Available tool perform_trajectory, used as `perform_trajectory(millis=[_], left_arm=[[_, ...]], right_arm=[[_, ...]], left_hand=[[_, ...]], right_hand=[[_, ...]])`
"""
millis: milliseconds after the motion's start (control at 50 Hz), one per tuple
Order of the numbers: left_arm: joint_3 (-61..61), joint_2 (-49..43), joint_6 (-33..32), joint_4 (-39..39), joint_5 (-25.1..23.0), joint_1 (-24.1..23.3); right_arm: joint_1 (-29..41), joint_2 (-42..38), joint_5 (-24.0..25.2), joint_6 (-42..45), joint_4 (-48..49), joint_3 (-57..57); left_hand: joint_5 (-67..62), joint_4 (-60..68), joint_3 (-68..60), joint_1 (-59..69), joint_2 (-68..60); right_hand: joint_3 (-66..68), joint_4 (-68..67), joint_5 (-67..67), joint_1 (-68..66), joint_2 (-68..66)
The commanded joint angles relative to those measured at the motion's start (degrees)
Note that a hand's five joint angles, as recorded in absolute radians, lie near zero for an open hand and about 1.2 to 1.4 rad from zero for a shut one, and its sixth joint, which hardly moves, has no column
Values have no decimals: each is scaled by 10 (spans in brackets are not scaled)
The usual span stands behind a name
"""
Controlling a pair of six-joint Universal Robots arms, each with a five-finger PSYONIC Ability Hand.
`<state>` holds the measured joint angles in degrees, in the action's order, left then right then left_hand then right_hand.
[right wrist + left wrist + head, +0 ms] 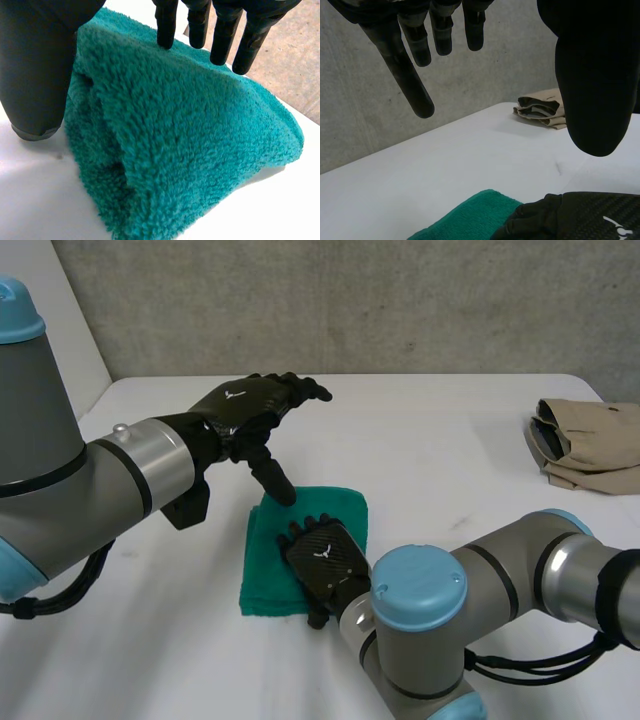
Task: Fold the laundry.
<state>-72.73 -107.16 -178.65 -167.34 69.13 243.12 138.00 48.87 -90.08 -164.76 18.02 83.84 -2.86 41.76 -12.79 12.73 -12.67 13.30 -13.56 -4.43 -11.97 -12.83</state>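
Both hands are released: right hand [322, 558] flat on the folded green towel [262, 575], left hand [250, 410] above its far edge. Press evenly, smoothing outward without dragging it.

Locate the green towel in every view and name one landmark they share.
Head view: green towel at the table's centre, under the right hand.
Left wrist view: green towel beneath the left hand, beside the right hand.
Right wrist view: green towel under the right hand's palm and fingertips.
Shared landmark: the right hand resting on the towel.
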Motion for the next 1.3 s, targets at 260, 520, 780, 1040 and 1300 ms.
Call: perform_trajectory(millis=[260,520,780,1040,1300], left_arm=[[-2,-1,3,0,2,0],[-7,0,4,0,2,0],[-9,2,6,-1,1,-1],[-10,5,7,-1,1,-1],[-12,-2,6,0,2,-6]], right_arm=[[-5,-37,-4,24,0,-47],[-20,-47,-11,28,-5,-79],[-33,-56,-11,46,0,-91],[-120,-27,-4,87,-16,-85],[-269,27,78,146,-29,-18]], left_hand=[[-11,-278,-11,12,-12],[-2,-287,-3,4,-4],[1,-290,0,0,-1],[5,-294,4,-3,3],[6,-295,6,-5,4]], right_hand=[[156,-154,-145,-170,-161],[156,-154,-145,-170,-161],[416,-414,-405,-430,-421],[667,-664,-656,-680,-672],[667,-664,-656,-680,-672]])
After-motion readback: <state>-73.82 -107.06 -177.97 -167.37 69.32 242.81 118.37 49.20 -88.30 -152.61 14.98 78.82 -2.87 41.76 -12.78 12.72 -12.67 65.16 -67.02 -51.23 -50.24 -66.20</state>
